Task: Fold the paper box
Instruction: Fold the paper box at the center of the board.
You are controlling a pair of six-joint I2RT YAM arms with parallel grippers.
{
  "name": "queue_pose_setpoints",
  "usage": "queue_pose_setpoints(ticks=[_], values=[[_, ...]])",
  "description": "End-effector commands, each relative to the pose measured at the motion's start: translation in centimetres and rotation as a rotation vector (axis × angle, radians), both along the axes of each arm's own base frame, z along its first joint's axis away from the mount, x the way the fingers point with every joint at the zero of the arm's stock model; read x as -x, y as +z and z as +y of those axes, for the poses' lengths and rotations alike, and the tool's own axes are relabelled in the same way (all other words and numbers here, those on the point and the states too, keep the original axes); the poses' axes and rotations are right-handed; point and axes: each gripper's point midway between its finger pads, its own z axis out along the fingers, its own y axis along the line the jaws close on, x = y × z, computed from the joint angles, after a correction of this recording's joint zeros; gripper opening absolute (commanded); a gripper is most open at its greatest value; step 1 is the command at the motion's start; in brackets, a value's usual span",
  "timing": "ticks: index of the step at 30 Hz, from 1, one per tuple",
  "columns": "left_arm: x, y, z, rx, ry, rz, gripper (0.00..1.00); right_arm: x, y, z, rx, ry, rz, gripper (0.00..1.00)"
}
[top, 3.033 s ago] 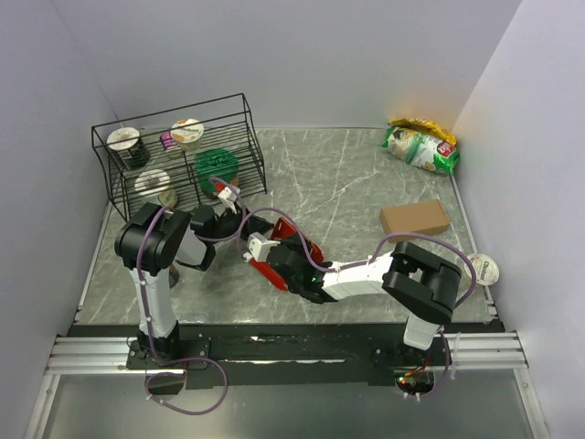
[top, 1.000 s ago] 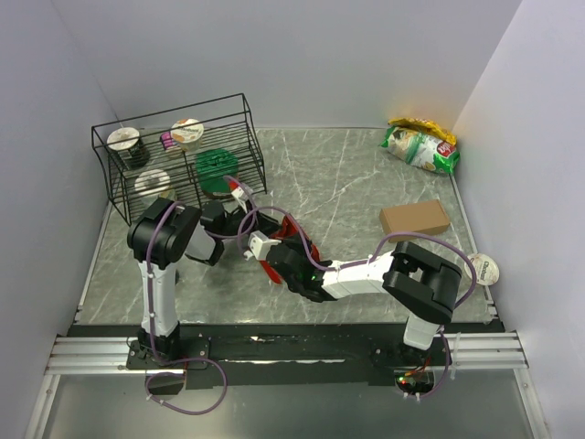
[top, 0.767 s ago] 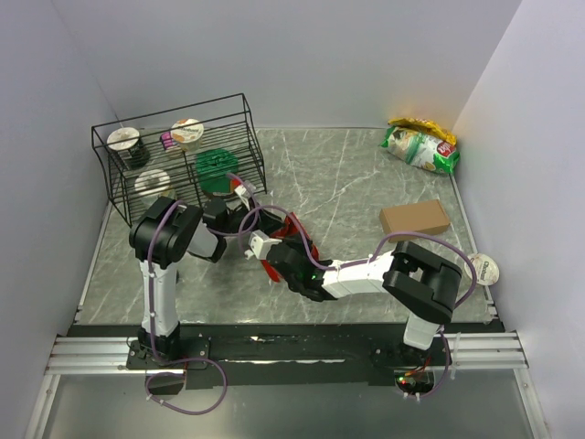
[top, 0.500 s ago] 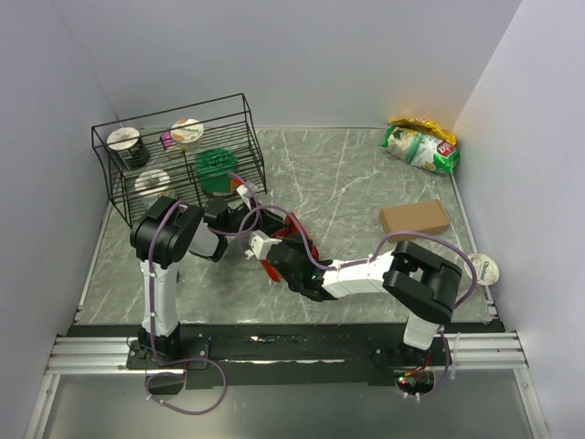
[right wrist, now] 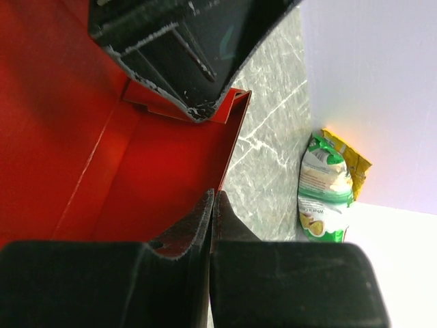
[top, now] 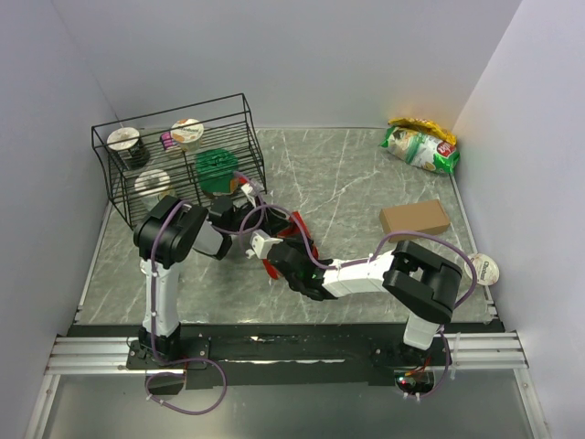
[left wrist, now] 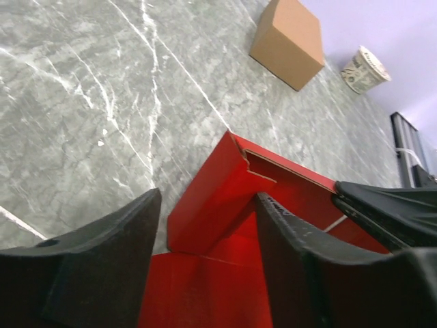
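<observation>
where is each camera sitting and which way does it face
Top: fixed above and behind the bases, facing down at the table; left arm and right arm meet at the red paper box.
Left wrist: low, facing across the box to the brown box and cup; left jaws open below.
Right wrist: inside the box, facing the snack bag; right jaws shut on its edge.
Shared: all show the red box; top and left wrist the brown box.

I can't read any text from here. The snack bag (top: 421, 146) in the far right corner of the table (top: 347, 183) has a red logo patch, and the cup lid (top: 487, 268) at the right edge has dark print. Both are too small to read.
</observation>
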Motion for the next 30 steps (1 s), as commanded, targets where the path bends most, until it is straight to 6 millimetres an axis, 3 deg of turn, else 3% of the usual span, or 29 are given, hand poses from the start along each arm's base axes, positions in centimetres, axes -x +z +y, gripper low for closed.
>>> queue_pose_setpoints(ticks=[1,6,10,22,30], values=[[-1.2,2.2,-1.6,0.000,0.022,-0.112,0.67,1.2,-0.2,3.4,-0.112,0.122,0.070,0.00],[-0.9,2.4,-2.0,0.011,-0.012,-0.115,0.68,1.2,-0.4,3.3,-0.112,0.121,0.071,0.00],[0.0,2.4,-2.6,0.037,-0.072,-0.114,0.58,1.3,-0.5,3.3,-0.117,0.121,0.074,0.00],[0.2,2.4,-3.9,0.042,-0.111,-0.107,0.34,1.4,-0.4,3.4,-0.129,0.121,0.075,0.00],[0.1,2.4,-2.1,0.023,0.061,-0.123,0.25,1.1,0.0,3.4,-0.151,0.115,0.071,0.00]])
